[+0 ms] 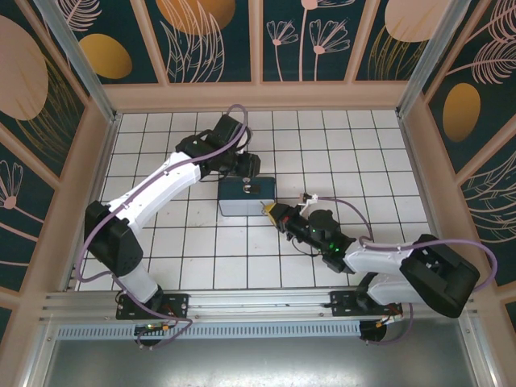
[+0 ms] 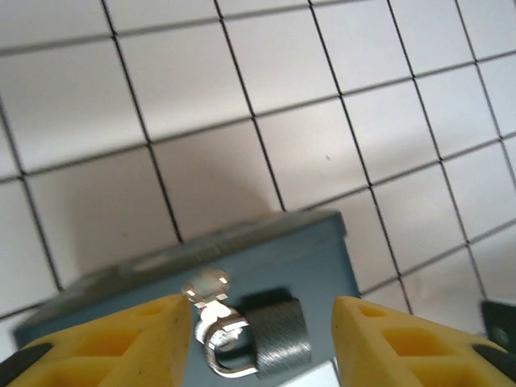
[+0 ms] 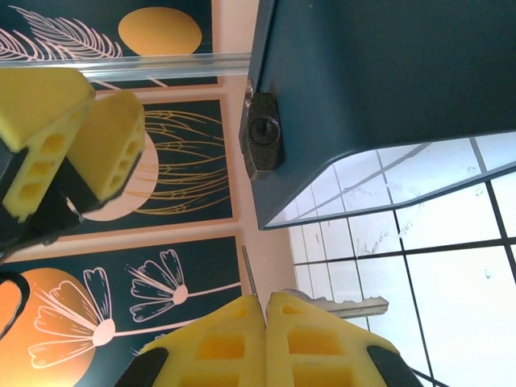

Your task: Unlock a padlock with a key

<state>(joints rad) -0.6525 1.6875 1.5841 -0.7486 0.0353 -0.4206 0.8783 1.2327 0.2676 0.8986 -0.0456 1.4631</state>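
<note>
padlock [image 2: 276, 337], dark-bodied with silvery shackle, is hanging on the blue-grey box [image 2: 310, 250] below the parted jaws of the left gripper [image 2: 262, 322], while the right gripper [image 3: 266, 305], pinching the thin silvery key [image 3: 353, 306], is likely risking missing the keyhole [image 3: 263, 129] if the lock swings.

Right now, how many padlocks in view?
1. The padlock sits on the blue-grey box, below the left gripper's open jaws. Another could be hidden behind the box.
</note>
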